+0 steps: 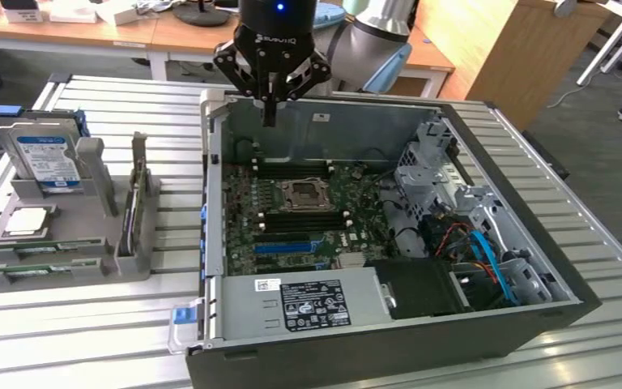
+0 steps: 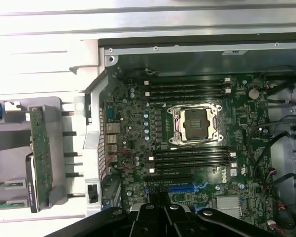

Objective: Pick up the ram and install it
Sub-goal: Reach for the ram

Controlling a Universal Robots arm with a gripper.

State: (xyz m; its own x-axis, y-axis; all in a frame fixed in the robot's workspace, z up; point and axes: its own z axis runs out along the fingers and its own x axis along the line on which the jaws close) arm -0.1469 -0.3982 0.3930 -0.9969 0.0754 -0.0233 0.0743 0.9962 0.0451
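The ram (image 1: pixel 135 194) is a thin green stick standing on edge in a slot of the grey holder (image 1: pixel 95 267), at the exterior view's left of the open computer case (image 1: pixel 211 243). In the wrist view the ram (image 2: pixel 41 153) appears as a short green strip at the lower left edge. My gripper (image 1: pixel 271 113) hangs above the far end of the case, over the motherboard (image 1: pixel 343 235), with its fingers shut and nothing between them. The wrist view has the gripper (image 2: pixel 160 217) over the board, near the black memory slots (image 2: pixel 192 158).
The motherboard has an empty processor socket (image 1: pixel 302 194) between two banks of black slots (image 1: pixel 289 172). A silver hard drive (image 1: pixel 46 158) and a square processor chip (image 1: pixel 28 220) sit in the holder. Cables and a drive cage (image 1: pixel 473 235) fill the case's right side.
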